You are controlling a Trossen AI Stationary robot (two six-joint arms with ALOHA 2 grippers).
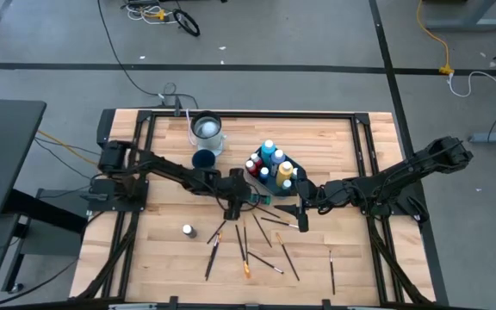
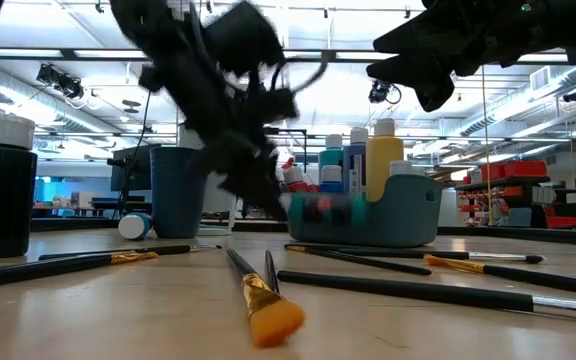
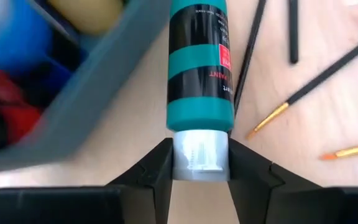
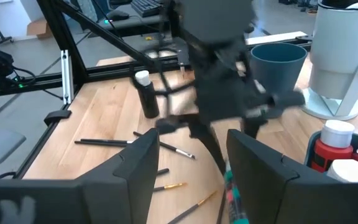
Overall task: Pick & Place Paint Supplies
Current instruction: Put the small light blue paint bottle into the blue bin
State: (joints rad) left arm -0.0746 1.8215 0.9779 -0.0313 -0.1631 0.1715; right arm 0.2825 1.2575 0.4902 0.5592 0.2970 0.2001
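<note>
A teal paint bottle [image 3: 201, 62] with black bands and a pale cap lies along the line of my left gripper [image 3: 201, 155], beside the teal tray [image 3: 98, 81]. That gripper [image 1: 241, 205] is shut on the bottle at mid-table, slanting down. The tray [image 1: 298, 181] holds several upright bottles, blue, red, yellow and white. My right gripper [image 1: 302, 215] hangs open just right of the tray, nothing between its fingers [image 4: 135, 168]. Thin brushes [image 1: 246, 250] lie scattered on the wood toward the near edge. My left gripper pinches the teal bottle's pale cap [image 3: 201, 163] between its two fingers, one on each side. The fingers slant down from the table's left, in line with the bottle, whose body points away from them. Whether its far end rests on the table, I cannot tell.
A dark blue cup [image 1: 203, 159] and a white container [image 1: 207, 129] stand behind my left arm. A small black bottle with a pale cap [image 1: 188, 230] stands near the front left. An orange-tipped brush [image 2: 268, 310] lies closest to the near edge.
</note>
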